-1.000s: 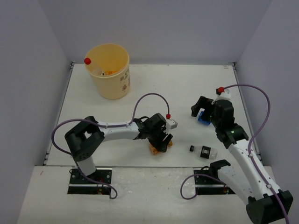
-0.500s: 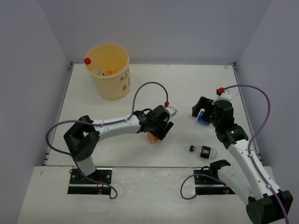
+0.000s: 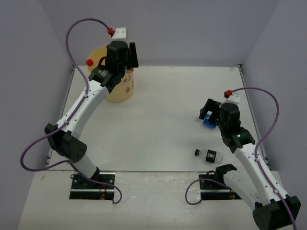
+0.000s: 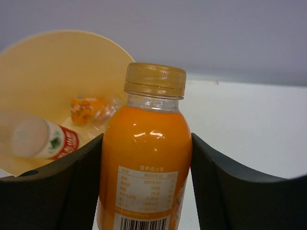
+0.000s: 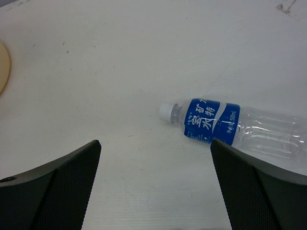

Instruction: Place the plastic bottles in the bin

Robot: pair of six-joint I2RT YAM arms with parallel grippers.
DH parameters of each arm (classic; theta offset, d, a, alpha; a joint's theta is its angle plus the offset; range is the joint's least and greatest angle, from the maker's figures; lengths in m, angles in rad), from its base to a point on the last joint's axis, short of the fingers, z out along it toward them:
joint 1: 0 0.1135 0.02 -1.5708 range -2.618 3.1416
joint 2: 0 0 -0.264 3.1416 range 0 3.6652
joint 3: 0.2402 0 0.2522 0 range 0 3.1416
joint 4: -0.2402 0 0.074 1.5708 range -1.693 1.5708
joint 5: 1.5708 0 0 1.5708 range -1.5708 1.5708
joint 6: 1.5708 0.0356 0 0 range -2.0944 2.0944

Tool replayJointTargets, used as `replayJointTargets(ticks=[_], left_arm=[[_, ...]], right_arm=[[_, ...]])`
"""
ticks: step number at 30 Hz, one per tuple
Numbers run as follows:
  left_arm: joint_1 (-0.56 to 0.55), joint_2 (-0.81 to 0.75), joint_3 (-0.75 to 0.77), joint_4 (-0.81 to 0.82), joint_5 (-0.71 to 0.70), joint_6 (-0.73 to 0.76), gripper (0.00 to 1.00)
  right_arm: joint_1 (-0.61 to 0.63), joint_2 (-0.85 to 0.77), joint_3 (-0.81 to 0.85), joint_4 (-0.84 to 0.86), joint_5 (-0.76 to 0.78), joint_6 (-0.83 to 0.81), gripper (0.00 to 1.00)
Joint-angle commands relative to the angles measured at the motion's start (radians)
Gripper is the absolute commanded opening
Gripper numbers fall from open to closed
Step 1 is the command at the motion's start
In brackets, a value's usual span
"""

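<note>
Showing an orange bottle (image 4: 145, 153) with ribbed brown cap (image 4: 155, 80)

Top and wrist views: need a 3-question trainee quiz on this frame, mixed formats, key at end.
1. True or false: the left gripper is shut on the orange plastic bottle with a brown cap, next to the round pale-yellow plastic bin.
2. The clear plastic bottle with a blue label is: A) in the bin; B) lying ahead of the open right gripper, untouched; C) clamped in the right gripper.
3. How many bottles lie on the white table in the top view?
Key: 1 true. 2 B. 3 two: the blue-labelled one and a small clear bottle with a black label.
</note>
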Motion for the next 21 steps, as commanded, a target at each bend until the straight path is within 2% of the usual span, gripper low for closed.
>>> replayJointTargets(ticks=[1,2,4,7,8,10,12,14,21], left_arm=[[0.15,0.042,0.114,0.042,-0.08,0.016,0.1],[0.167,0.043,0.112,0.05,-0.08,0.014,0.11],[0.214,0.056,0.109,0.097,-0.059,0.016,0.24],[0.267,0.118,0.171,0.07,-0.001,0.006,0.26],[0.274,0.133,0.189,0.038,0.036,0.003,0.32],[0.283,0.16,0.222,0.013,0.076,0.003,0.59],[0.283,0.168,0.233,0.006,0.092,-0.001,0.97],[0.283,0.163,0.234,0.006,0.115,-0.004,1.0],[0.283,0.113,0.262,-0.03,0.195,0.002,1.0]], right_arm=[[-0.006,-0.008,0.0,0.012,0.046,-0.017,0.99],[-0.006,-0.006,0.001,0.012,0.048,-0.017,0.99],[-0.006,0.004,0.004,0.012,0.051,-0.017,0.99],[-0.008,0.0,0.001,0.012,0.049,-0.013,0.99],[-0.009,-0.001,-0.001,0.013,0.052,-0.013,0.99],[-0.011,0.001,0.003,0.012,0.053,-0.016,0.99],[-0.011,0.002,0.006,0.013,0.049,-0.017,0.99],[-0.012,0.003,0.006,0.012,0.043,-0.019,0.99],[-0.019,0.015,0.03,0.01,0.05,-0.069,0.99]])
